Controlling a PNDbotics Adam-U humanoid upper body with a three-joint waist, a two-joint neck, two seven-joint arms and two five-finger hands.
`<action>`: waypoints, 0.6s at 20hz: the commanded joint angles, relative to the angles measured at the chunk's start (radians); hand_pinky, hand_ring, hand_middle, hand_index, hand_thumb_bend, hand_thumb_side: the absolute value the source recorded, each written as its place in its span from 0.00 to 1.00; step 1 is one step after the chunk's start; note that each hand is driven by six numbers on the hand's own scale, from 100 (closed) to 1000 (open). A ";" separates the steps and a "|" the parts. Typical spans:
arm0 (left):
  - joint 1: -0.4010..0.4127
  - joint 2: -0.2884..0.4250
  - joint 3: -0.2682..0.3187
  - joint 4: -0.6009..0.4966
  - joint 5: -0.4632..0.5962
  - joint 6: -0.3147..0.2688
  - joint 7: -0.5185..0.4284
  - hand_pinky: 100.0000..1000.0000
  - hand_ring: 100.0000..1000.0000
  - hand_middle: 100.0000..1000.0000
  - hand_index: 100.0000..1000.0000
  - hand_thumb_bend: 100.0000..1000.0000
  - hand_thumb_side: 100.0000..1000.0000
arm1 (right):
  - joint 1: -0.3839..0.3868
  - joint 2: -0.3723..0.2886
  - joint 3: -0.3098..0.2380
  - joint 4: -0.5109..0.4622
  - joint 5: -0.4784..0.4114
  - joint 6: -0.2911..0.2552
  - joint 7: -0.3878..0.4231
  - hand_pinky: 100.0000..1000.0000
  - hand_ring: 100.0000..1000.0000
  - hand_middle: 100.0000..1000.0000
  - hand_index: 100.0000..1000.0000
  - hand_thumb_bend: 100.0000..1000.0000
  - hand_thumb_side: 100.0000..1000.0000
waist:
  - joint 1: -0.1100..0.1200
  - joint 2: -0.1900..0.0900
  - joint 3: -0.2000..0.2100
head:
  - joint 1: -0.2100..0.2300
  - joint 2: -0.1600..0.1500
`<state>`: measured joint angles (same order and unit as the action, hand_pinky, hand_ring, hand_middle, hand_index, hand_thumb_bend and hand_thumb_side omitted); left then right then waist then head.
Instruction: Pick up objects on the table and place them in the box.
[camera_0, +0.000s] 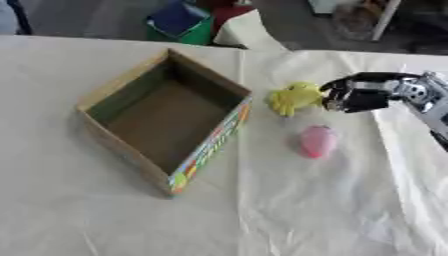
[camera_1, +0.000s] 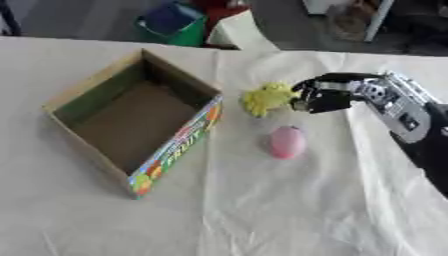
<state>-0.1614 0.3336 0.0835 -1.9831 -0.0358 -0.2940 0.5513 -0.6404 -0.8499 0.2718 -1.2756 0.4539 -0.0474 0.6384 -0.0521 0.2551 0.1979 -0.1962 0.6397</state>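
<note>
Beside box (camera_0: 166, 120), pink object (camera_0: 317, 141) lengthwise near-far.

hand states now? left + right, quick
Left: not in view.
Right hand: fingers curled at the yellow soft toy; whether it's gripped cannot be told.

Box (camera_0: 166, 120) on table (camera_0: 70, 210), left of centre, open side up. Just right of box: toy (camera_0: 294, 97), w/ right hand (camera_0: 357, 95) touching its right side; egg-shaped obj (camera_0: 317, 141) nearer cam, just below toy, apart from box.
</note>
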 joint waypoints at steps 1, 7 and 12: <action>-0.013 0.010 0.003 -0.017 0.001 0.003 0.000 0.47 0.60 0.58 0.73 0.00 0.96 | -0.003 -0.040 -0.017 -0.029 -0.010 0.007 -0.001 0.80 0.83 0.76 1.00 0.00 0.96 | 0.002 -0.013 -0.001 | 0.001 -0.011; -0.013 0.008 0.003 -0.017 0.000 0.005 -0.001 0.47 0.60 0.58 0.73 0.00 0.95 | 0.010 -0.034 -0.021 -0.041 -0.025 0.007 0.007 0.80 0.82 0.75 1.00 0.00 0.56 | 0.003 -0.012 -0.001 | 0.001 -0.012; -0.013 0.006 0.004 -0.017 0.000 0.007 -0.003 0.47 0.60 0.58 0.73 0.00 0.95 | 0.021 -0.029 -0.040 -0.087 -0.086 0.002 0.003 0.79 0.80 0.72 1.00 0.00 0.23 | 0.002 -0.011 -0.002 | 0.002 -0.016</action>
<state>-0.1649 0.3283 0.0834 -1.9831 -0.0359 -0.2900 0.5479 -0.6103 -0.8493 0.2509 -1.3369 0.3867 -0.0452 0.6438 -0.0517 0.2587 0.1976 -0.1958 0.6354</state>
